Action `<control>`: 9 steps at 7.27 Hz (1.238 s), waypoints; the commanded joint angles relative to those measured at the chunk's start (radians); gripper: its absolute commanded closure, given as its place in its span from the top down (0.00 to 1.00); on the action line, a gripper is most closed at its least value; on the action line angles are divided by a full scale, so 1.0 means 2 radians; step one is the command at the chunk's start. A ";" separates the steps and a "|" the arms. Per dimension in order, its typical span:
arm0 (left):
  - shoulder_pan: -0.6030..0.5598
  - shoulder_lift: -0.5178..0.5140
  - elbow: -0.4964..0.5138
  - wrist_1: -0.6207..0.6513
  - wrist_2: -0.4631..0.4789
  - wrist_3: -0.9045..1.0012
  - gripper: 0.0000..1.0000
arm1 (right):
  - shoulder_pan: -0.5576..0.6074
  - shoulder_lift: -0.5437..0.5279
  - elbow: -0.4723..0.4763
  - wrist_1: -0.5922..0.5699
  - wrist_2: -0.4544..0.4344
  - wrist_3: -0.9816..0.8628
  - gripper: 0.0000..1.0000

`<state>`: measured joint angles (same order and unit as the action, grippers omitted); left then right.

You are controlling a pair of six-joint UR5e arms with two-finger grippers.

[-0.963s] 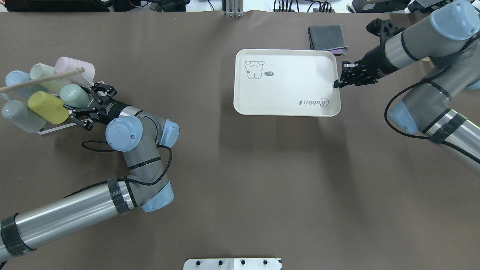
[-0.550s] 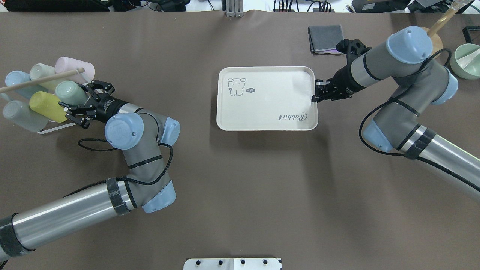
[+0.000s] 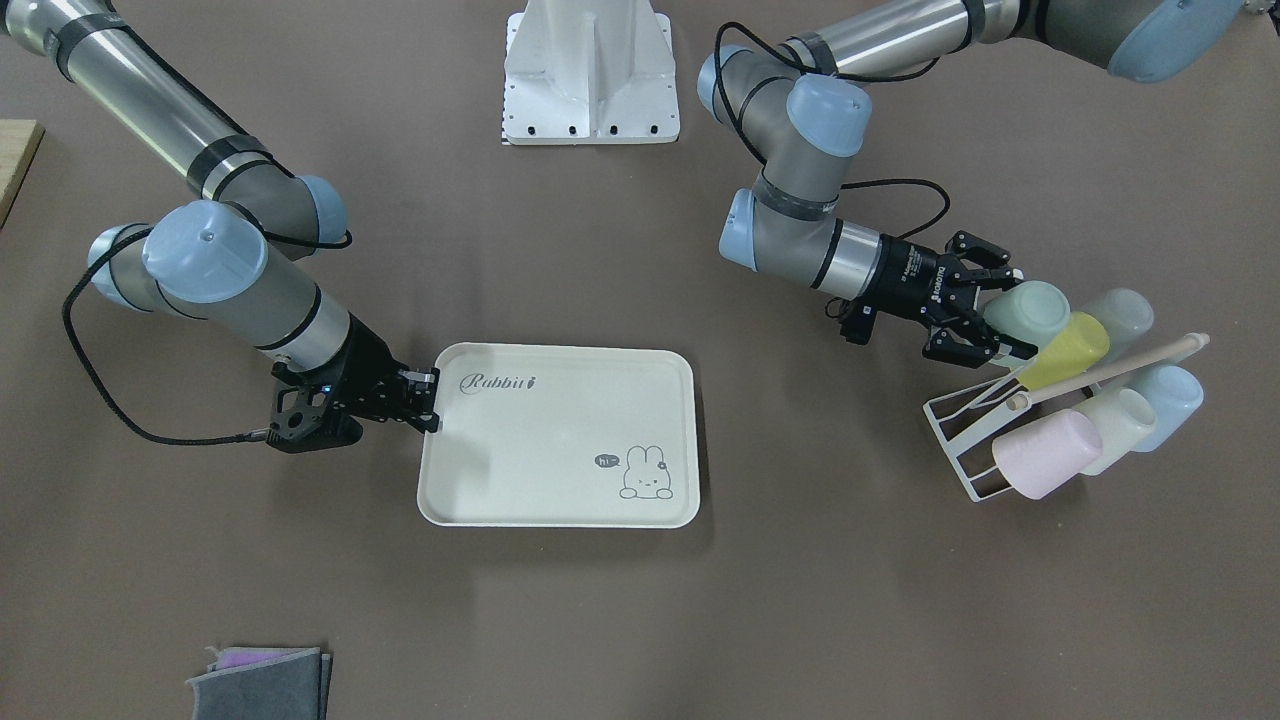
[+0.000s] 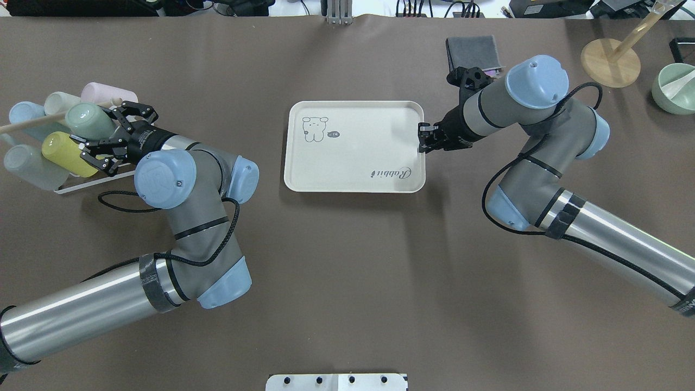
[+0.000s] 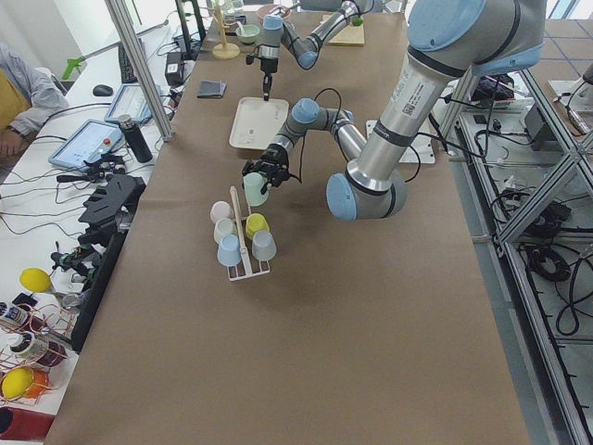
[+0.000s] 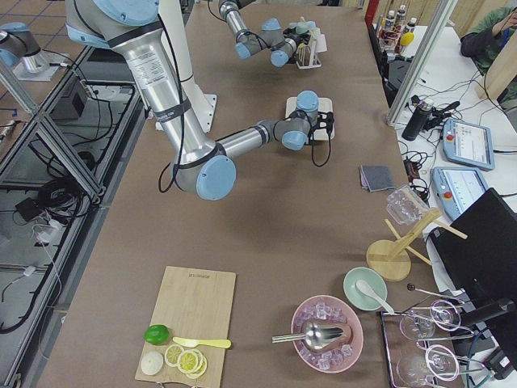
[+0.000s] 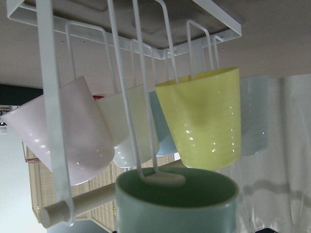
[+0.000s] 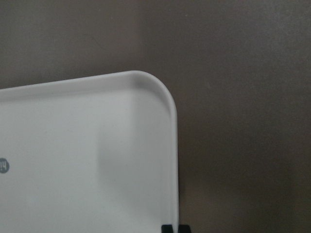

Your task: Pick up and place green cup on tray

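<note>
The green cup is held upside down at the white wire rack, on the table's left. My left gripper is shut on its base end; it also shows in the front view at the cup. In the left wrist view the cup's rim fills the bottom, with a rack peg inside it. The cream tray is held just above mid-table. My right gripper is shut on its right rim, as in the top view.
A yellow-green cup, pink, pale and blue cups hang on the rack under a wooden dowel. A folded grey cloth lies behind the tray. A wooden stand and a green bowl sit far right.
My right gripper has carried the tray to the left and toward the robot. My left gripper has moved up and left with the green cup.
</note>
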<state>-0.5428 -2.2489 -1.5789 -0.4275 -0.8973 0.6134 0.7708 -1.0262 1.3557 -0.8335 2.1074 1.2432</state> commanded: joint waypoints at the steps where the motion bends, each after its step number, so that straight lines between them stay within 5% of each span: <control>1: -0.002 0.002 -0.056 0.026 -0.040 0.005 0.38 | -0.005 0.025 -0.022 0.003 -0.009 0.000 0.00; 5: -0.003 0.008 -0.126 0.020 -0.139 -0.115 0.37 | -0.009 0.030 -0.030 0.002 -0.019 -0.005 0.00; 6: -0.004 0.010 -0.141 -0.002 -0.175 -0.190 0.37 | -0.013 0.027 -0.030 0.000 -0.029 -0.002 0.62; 7: -0.005 0.010 -0.140 -0.056 -0.187 -0.252 0.37 | -0.015 0.025 -0.030 0.001 -0.032 -0.005 1.00; 9: -0.003 0.017 -0.139 -0.140 -0.244 -0.423 0.37 | 0.005 0.023 -0.024 -0.005 -0.028 -0.039 1.00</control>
<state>-0.5506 -2.2217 -1.8555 -0.6079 -1.3163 -0.0306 0.7545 -0.9771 1.3026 -0.8365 2.0461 1.2142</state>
